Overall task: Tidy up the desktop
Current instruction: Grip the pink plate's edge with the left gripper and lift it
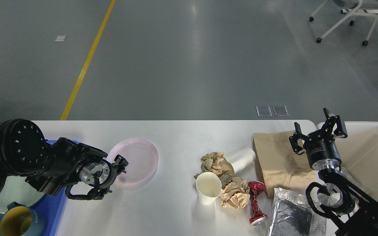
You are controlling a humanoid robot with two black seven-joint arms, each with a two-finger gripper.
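Pink plate [137, 160] on white desktop [176, 137], left side | left gripper [120, 163] at its near-left rim, plate lying right of it; finger state cannot be told | right gripper [318, 131] spread, empty, well apart, above brown paper bag [276, 160].

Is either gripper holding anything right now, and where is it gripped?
Right gripper is open, holding nothing. Left gripper sits at the pink plate's near-left rim; whether it grips it cannot be told.
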